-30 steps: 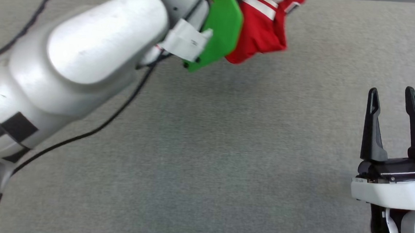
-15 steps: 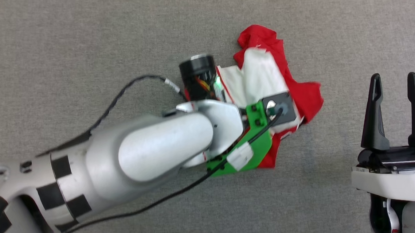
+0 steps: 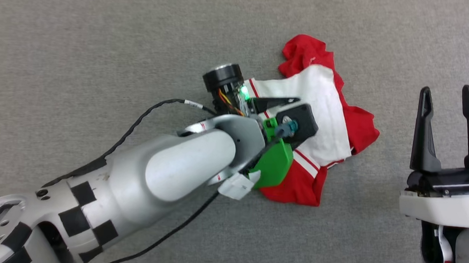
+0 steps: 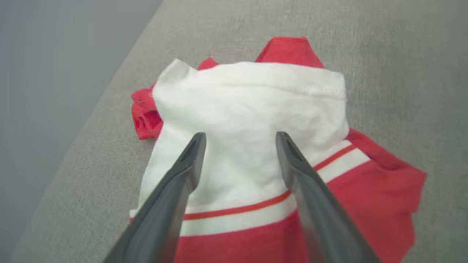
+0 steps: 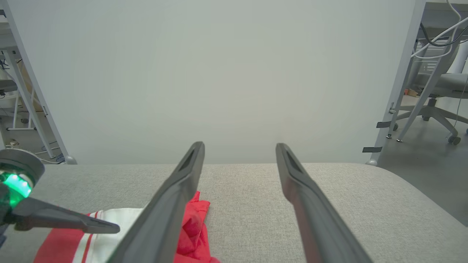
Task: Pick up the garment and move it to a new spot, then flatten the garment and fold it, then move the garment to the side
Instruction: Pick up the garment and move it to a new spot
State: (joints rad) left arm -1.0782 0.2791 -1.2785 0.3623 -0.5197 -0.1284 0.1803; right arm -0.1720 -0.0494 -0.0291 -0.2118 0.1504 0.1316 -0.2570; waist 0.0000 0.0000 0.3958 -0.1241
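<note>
The garment (image 3: 322, 113) lies in a crumpled heap on the grey cloth desk (image 3: 101, 35), a little right of the middle in the head view. A white sleeve (image 4: 248, 109) sits on top of the heap. Red cloth pokes out above it, to its right and below it. Red and white stripes (image 4: 256, 212) run along the near edge of the sleeve. The left arm (image 3: 182, 173) reaches in from the lower left, with a green part (image 3: 275, 163) and a black cable (image 3: 145, 113) on it. The left jaws hang right over the white sleeve and they are open. In the left wrist view their 2 dark fingers (image 4: 182, 171) stand wide apart, with white cloth showing between them and nothing pinched. It is not clear if the tips touch the cloth. The right jaws are at the lower right of the head view, well apart from the garment. They are open too, and their 2 long fingers (image 3: 424, 132) point up with only grey desk between them. In the right wrist view, a bit of the red and white heap lies at the bottom left. 1 left finger (image 5: 65, 221) reaches over it. A pale wall (image 5: 219, 73) stands behind the desk, and an office chair (image 5: 438, 84) is off to the right.
</note>
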